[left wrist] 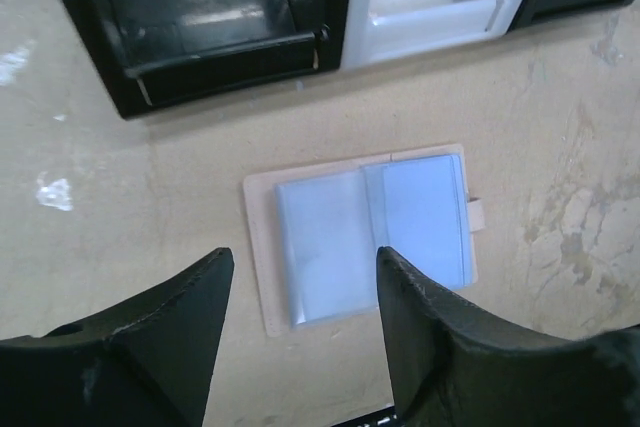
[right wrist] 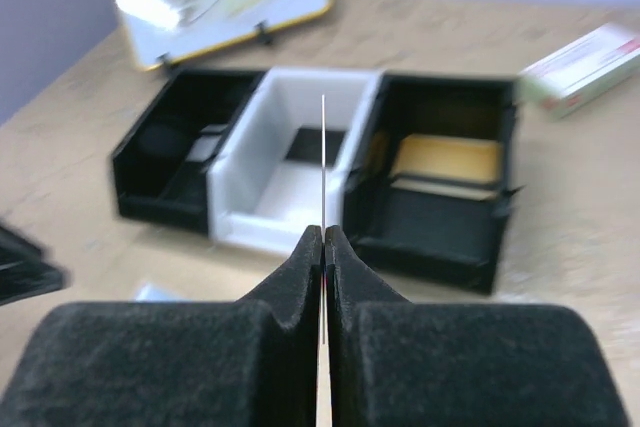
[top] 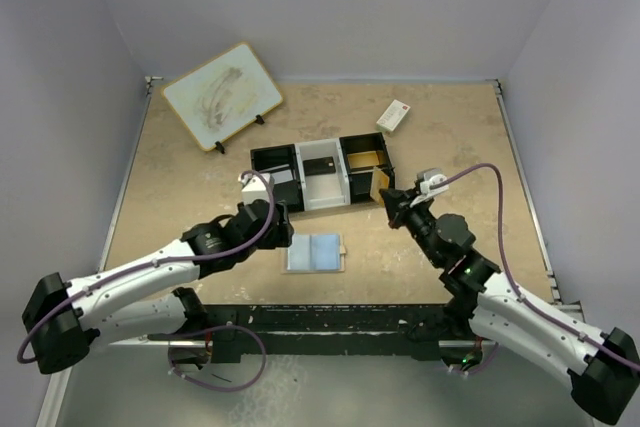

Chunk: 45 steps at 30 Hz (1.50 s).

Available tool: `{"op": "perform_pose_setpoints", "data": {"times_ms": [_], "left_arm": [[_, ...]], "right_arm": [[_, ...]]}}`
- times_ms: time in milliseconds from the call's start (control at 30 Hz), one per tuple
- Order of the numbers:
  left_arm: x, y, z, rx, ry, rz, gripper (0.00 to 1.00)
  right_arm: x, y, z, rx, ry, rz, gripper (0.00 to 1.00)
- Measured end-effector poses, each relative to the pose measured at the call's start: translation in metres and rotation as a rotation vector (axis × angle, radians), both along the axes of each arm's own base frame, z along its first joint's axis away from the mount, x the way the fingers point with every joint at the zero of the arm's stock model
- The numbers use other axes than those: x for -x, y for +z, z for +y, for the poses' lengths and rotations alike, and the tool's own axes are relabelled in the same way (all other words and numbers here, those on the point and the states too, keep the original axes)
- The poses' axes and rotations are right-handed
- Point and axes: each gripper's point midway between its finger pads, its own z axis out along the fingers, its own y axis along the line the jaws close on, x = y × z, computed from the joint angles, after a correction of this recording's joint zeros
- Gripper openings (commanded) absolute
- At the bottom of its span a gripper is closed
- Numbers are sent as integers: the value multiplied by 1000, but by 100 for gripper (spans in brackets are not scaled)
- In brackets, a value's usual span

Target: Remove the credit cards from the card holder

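Just off tray (top: 322, 205) wall, card holder (top: 315, 252) flat

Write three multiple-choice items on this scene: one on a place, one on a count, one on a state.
1. Where is the card holder?
A) held aloft
B) flat on the table, on the near side of the tray
C) propped against the wall

2. How many compartments has the tray?
A) two
B) three
C) four

3. The right end effector is:
A) wide open
B) shut on a thin card
C) shut on nothing

Answers:
1 B: it lies open in front of the tray.
2 B: black, white, black.
3 B: a card's edge rises from between the closed fingers.
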Motion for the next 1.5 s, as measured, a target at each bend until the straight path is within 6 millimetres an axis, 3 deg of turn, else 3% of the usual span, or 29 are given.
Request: {"op": "perform_pose_setpoints", "data": {"times_ms": [133,367,500,600,733,900,1033,1333,1500], "left_arm": [[-4,22,19,-33,41,-64,61],[-26,54,63,-183,132,-143,64],[-52,53,111,-206,259,-109,66],[-60,44,131,-241,309,-67,67],[-58,40,134,-266,302,-53,68],[-56,62,142,-233,334,-131,69],[-56,71,146,-222,355,-165,69],[-57,62,145,-246,349,-135,71],[-58,60,146,-256,352,-130,71]], "right_arm": [[-25,17,-25,157,-139,-125,0],[-91,21,-26,412,-126,-112,0],[-118,12,-36,508,-98,-84,0],[-136,-2,-33,605,-42,-53,0],[-146,-37,-23,754,76,-16,0],[-147,-73,-23,915,188,-6,0],[-155,-80,-23,1004,229,-39,0],[-163,-102,-10,1128,374,-126,0],[-173,-101,-4,1165,408,-177,0]]}}
